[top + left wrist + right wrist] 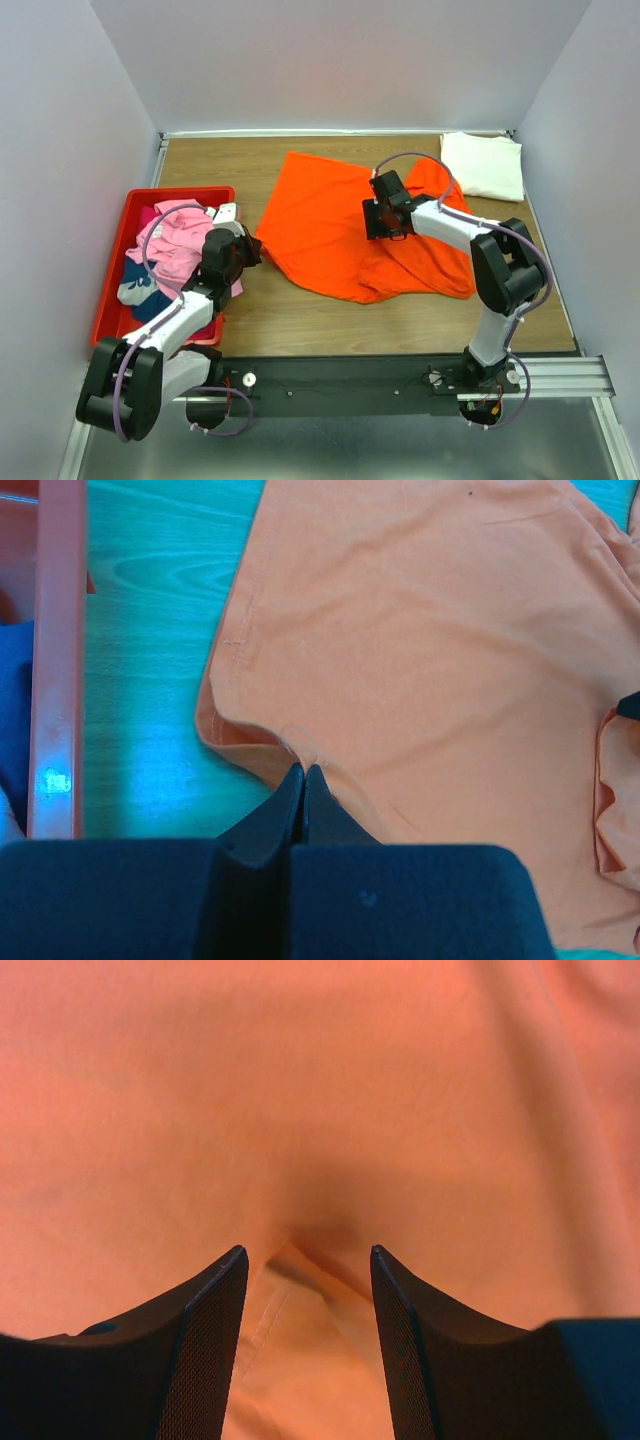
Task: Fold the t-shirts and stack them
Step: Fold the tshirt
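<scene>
A bright orange t-shirt [325, 225] lies spread and partly rumpled on the middle of the table. My left gripper [254, 249] is at the shirt's left corner. In the left wrist view its jaws [303, 771] are shut on a puckered bit of the orange hem [250, 745]. My right gripper [381, 222] is on the shirt's middle right. In the right wrist view it [307, 1251] is open, pressed down astride a small raised fold of orange cloth [300, 1290]. A cream-white t-shirt [484, 165] lies folded at the back right corner.
A red plastic bin [112, 270] stands at the left and holds a pink shirt [175, 245] and a dark blue one [150, 300]. Its wall [55, 660] runs just left of my left gripper. White walls enclose the table on three sides.
</scene>
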You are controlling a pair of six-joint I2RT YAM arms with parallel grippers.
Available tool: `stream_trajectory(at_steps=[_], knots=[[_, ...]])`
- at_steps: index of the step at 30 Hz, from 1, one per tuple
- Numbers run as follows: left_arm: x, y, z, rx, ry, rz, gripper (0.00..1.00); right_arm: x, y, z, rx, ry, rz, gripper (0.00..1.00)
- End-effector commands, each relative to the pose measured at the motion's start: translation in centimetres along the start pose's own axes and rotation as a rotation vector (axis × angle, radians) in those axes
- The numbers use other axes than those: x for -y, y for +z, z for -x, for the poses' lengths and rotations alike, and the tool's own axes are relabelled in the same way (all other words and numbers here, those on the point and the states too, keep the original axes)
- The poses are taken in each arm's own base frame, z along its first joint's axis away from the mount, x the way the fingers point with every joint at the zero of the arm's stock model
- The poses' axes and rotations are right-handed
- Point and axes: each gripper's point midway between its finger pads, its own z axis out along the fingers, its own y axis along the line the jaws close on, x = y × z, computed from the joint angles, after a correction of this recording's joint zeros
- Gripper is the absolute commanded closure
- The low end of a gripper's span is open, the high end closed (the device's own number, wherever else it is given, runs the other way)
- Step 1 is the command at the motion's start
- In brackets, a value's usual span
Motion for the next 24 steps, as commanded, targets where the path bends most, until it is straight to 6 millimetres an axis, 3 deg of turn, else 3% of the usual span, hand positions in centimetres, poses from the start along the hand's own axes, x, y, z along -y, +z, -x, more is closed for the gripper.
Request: stream_trajectory(at_steps=[1,7,18,24], knots=[[-0.2,0.2,0.5,0.021,0.008,0.008,1.0,-0.3,1.0,1.3,0.03,-0.052,-0.005,0.41],[-0.2,0.2,0.5,0.02,0.008,0.01,1.0,-0.7,1.8,0.5,-0.001,-0.064,0.02,0.46],[-0.3,0.3,0.4,0.014,0.008,0.011,1.0,-0.6,0.7,-0.4,-0.006,-0.056,0.032,0.54],[-0.2,0.3,0.5,0.015,0.008,0.011,1.0,-0.8,1.1,-1.3,-0.032,-0.07,0.052,0.66]])
